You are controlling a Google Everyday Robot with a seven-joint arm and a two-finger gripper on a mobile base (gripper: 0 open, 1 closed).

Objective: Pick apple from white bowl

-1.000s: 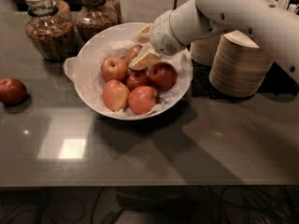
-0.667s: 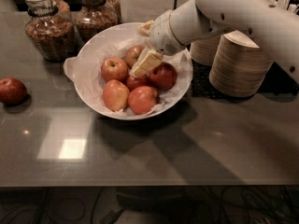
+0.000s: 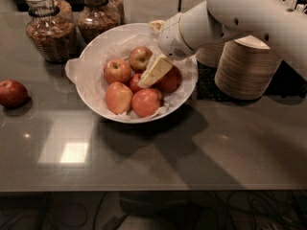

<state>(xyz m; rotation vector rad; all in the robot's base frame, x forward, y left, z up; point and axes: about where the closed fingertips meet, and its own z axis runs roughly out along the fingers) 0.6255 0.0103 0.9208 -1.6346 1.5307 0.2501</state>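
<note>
Grey bench point(image 3: 201, 152), white bowl point(image 3: 91, 61) in the middle, and the apples point(image 3: 118, 97) all lie inside it but one. The claw point(image 3: 154, 71) sits low over them, just above the middle ones. Spread, not pinching. Nothing looks lifted yet, so the pick remains to do.

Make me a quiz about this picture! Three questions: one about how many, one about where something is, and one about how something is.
1. How many glass jars stand behind the white bowl?
A) one B) two C) four
2. Where is the gripper?
A) over the apples in the white bowl B) on top of the glass jars C) far off to the left
3. How is the white bowl?
A) upside down B) empty C) upright with apples inside

Answers:
1 C: four jars show, two of them partly hidden.
2 A: the gripper hangs low above the apples, inside the rim.
3 C: the bowl sits open side up, with red apples lying in it.
</note>
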